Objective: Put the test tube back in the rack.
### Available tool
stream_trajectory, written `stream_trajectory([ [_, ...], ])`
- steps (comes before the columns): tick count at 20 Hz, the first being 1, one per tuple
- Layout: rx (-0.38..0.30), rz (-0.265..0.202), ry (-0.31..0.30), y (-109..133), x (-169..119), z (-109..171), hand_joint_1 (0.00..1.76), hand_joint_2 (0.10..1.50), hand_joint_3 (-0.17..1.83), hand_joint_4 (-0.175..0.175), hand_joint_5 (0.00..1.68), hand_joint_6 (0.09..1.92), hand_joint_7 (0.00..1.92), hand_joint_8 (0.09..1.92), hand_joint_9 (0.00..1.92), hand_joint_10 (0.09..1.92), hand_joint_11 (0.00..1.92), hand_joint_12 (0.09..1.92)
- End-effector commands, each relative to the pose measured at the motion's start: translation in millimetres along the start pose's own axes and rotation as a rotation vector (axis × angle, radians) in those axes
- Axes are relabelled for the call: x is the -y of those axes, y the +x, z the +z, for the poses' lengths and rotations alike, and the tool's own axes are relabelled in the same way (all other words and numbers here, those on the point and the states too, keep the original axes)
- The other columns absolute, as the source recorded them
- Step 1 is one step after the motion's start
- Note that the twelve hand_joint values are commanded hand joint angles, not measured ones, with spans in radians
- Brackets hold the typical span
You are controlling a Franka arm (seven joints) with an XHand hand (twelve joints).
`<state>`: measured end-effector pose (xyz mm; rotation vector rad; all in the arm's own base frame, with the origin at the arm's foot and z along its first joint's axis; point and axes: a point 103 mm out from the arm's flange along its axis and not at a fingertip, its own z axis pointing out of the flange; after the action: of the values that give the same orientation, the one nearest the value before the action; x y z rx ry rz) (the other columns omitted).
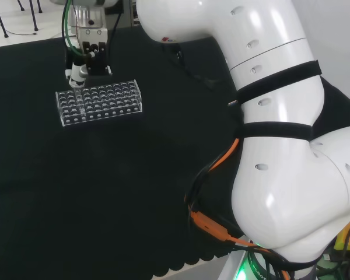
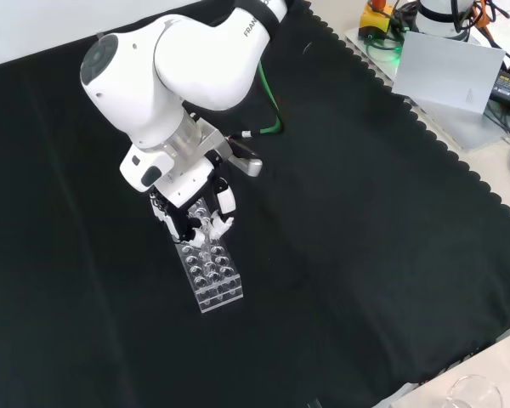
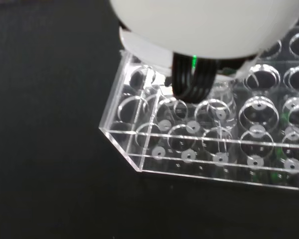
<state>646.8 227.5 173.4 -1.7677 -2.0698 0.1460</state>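
Curling over far end of rack (image 2: 211, 274) in front view, fingers (image 2: 224, 202) of hand (image 2: 191, 212) look bent, probably pinching test tube, but clear glass hard to see, so grasp not sure. Advice for step: keep tube upright, align above one hole, lower slowly, release only when bottom seated. Tube (image 3: 220, 107) maybe visible in wrist view, standing in hole near rack corner, just below hand. Rack on black cloth (image 2: 365, 212).

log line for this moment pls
phase: insertion | hand: over the rack's far end in front view, fingers curled | tube: not clearly visible | bench: black cloth
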Motion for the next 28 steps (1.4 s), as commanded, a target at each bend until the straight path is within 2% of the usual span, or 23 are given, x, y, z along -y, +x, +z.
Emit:
stream_trajectory([
  [1,0.006,-0.002,0.012,-1.3,0.4,8.9,1.45,0.42,0.96,-0.175,1.37,0.59,1.55,0.47,1.31,0.68,1.09,1.25],
  [4,-0.018,-0.017,0.016,-0.3,1.0,9.6,1.45,0.42,0.96,-0.175,1.37,0.59,1.55,0.47,1.31,0.68,1.09,1.25],
  [5,-0.035,-0.027,0.034,-0.2,1.5,9.2,1.45,0.48,0.88,-0.175,1.36,0.49,1.51,0.53,1.28,0.73,1.06,1.26],
  [6,-0.041,-0.041,0.066,0.5,1.8,8.4,1.40,0.56,0.75,-0.175,1.35,0.48,1.46,0.52,1.28,0.79,0.96,1.30],
  [7,-0.038,-0.051,0.083,1.2,2.5,7.0,1.35,0.55,0.71,-0.175,1.25,0.53,1.40,0.55,1.25,0.84,0.84,1.36],
  [10,-0.034,-0.078,0.084,4.9,5.6,-1.3,1.21,0.46,0.70,-0.090,0.67,0.83,0.94,0.79,0.91,0.93,0.43,1.51],
  [11,-0.034,-0.086,0.080,6.4,6.5,-5.2,1.18,0.45,0.70,-0.072,0.54,0.85,0.82,0.85,0.82,0.95,0.36,1.54],
  [13,-0.037,-0.100,0.068,9.0,9.2,-13.9,1.15,0.44,0.69,-0.052,0.41,0.84,0.69,0.92,0.71,0.97,0.27,1.57],
  [18,-0.062,-0.128,0.016,9.6,25.9,-45.9,1.13,0.45,0.67,-0.037,0.33,0.76,0.56,0.95,0.62,0.99,0.20,1.59],
  [23,-0.037,-0.166,-0.060,-0.3,56.5,-86.3,1.10,0.45,0.67,-0.035,0.32,0.71,0.54,0.96,0.59,0.98,0.17,1.60],
  [28,-0.021,-0.180,-0.148,-17.0,90.9,-126.2,1.08,0.46,0.67,-0.035,0.32,0.68,0.52,0.96,0.58,0.98,0.13,1.61],
])
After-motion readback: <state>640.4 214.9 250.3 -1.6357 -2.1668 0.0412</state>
